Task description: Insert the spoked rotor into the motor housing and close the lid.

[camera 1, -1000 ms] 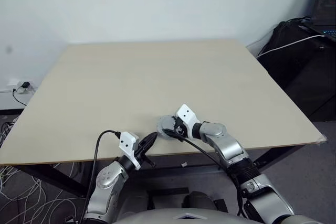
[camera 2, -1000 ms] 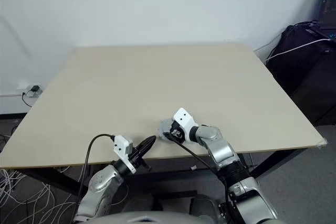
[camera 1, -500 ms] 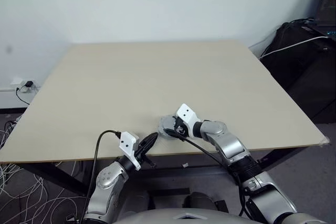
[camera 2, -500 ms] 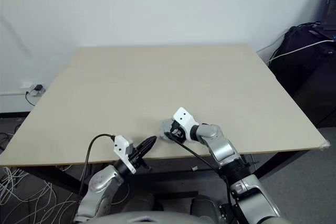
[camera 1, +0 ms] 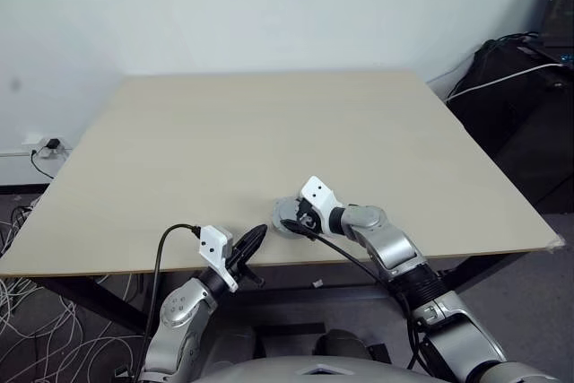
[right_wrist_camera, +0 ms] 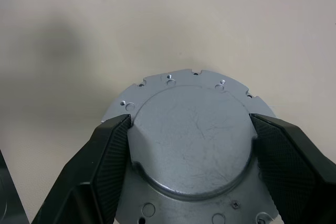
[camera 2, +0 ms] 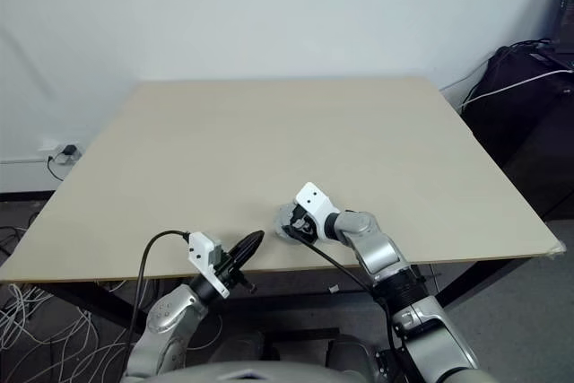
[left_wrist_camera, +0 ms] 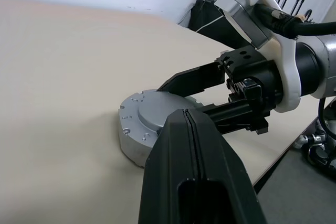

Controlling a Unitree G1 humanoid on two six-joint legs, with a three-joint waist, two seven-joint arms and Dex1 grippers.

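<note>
The grey metal motor housing (camera 1: pixel 283 219) sits near the table's front edge, its flange (right_wrist_camera: pixel 173 80) ringed with small holes. Its round raised lid (right_wrist_camera: pixel 191 145) lies flat on top. My right gripper (camera 1: pixel 295 220) reaches over it, and its two black fingers (right_wrist_camera: pixel 113 150) press on opposite sides of the lid. My left gripper (camera 1: pixel 255 236) hovers at the table edge, shut and empty, pointing at the housing (left_wrist_camera: pixel 137 121). The spoked rotor is hidden.
The beige table (camera 1: pixel 269 123) stretches away behind the housing. Black bags (camera 1: pixel 516 87) with a white cable and a laptop stand off its right side. Loose cables (camera 1: pixel 27 329) lie on the floor at the left.
</note>
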